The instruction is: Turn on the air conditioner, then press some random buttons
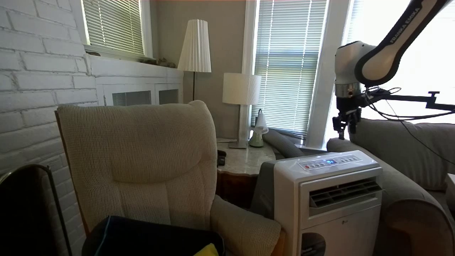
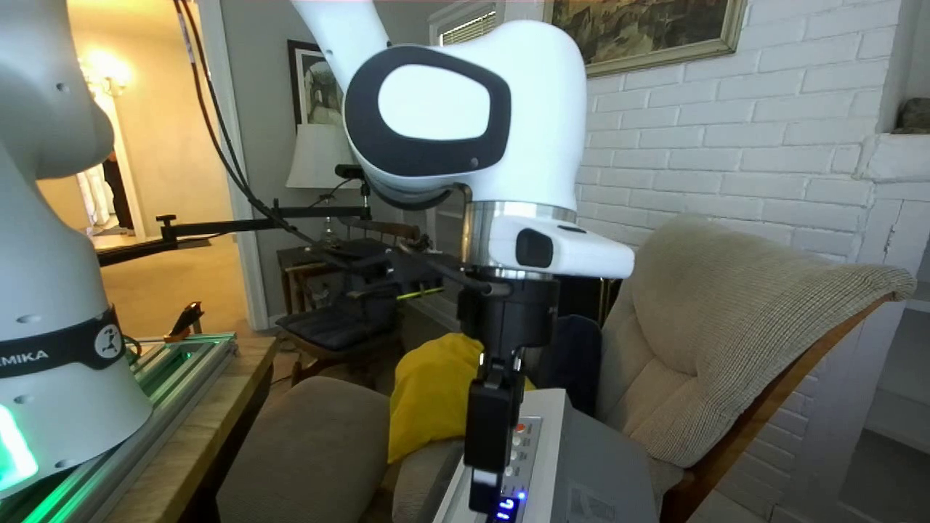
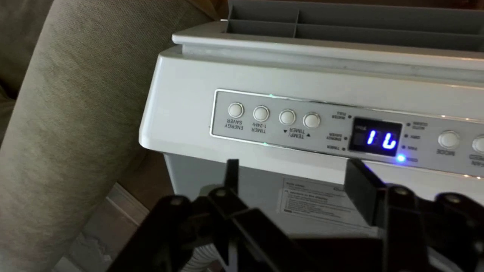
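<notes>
In an exterior view, the air conditioner (image 1: 341, 213) stands between armchair (image 1: 142, 153) and sofa (image 1: 405, 190), below the end effector (image 1: 347, 131); too deep a descent could jolt either. In an exterior view, the end effector hides part of the control panel (image 2: 529, 450), so aim could err. In the wrist view its fingers (image 3: 363, 189) stand apart, seemingly behind the buttons (image 3: 287, 117); dropping straight might miss them.

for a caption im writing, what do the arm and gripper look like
The arm is white and rounded, with black trim, a silver collar and pale "FRANKA EMIKA" lettering. Dark cables trail beside it. The gripper is black, with two blocky fingers.
</notes>
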{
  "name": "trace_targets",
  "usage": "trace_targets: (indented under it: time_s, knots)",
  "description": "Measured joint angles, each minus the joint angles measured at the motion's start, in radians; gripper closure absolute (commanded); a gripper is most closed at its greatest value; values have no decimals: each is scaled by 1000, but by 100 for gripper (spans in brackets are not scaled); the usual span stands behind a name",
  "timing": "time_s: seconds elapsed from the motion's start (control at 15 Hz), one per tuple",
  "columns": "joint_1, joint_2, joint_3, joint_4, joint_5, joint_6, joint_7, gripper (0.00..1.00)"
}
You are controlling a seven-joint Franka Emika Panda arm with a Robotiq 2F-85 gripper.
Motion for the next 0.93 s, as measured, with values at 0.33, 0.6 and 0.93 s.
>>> trace_targets:
  time_s: [0.33, 0.6, 0.93]
  knots:
    - [-15, -67, 55, -22, 0, 23, 2, 0]
    - [-38, -94, 97, -45, 5, 60, 2, 0]
    - [-52, -101, 115, -54, 9, 74, 1, 0]
